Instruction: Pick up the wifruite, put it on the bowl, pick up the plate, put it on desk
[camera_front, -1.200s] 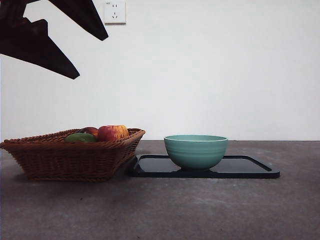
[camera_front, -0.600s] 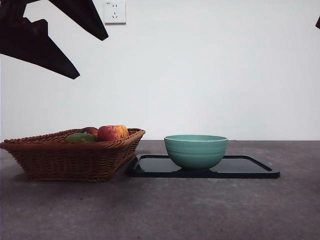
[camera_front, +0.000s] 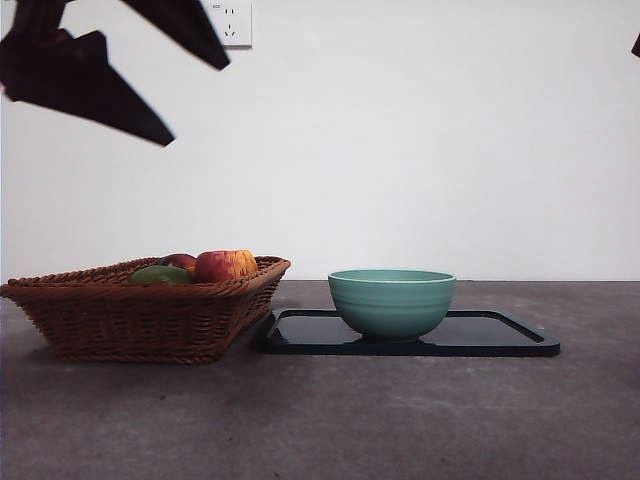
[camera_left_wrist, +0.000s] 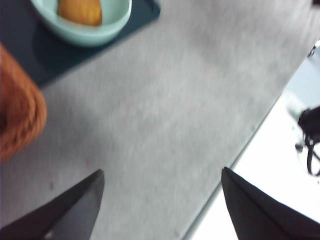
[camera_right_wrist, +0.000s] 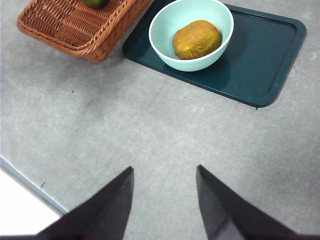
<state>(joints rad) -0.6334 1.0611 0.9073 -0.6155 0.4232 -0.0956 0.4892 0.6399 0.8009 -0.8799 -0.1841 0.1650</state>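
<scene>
Brown wifruite in bowl, tray.

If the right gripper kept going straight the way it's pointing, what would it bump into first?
Probably just the bare desk. The right gripper has open jaws with only grey tabletop between them; the bowl holding the wifruite and the tray lie farther on. Depth is hard to judge.
</scene>
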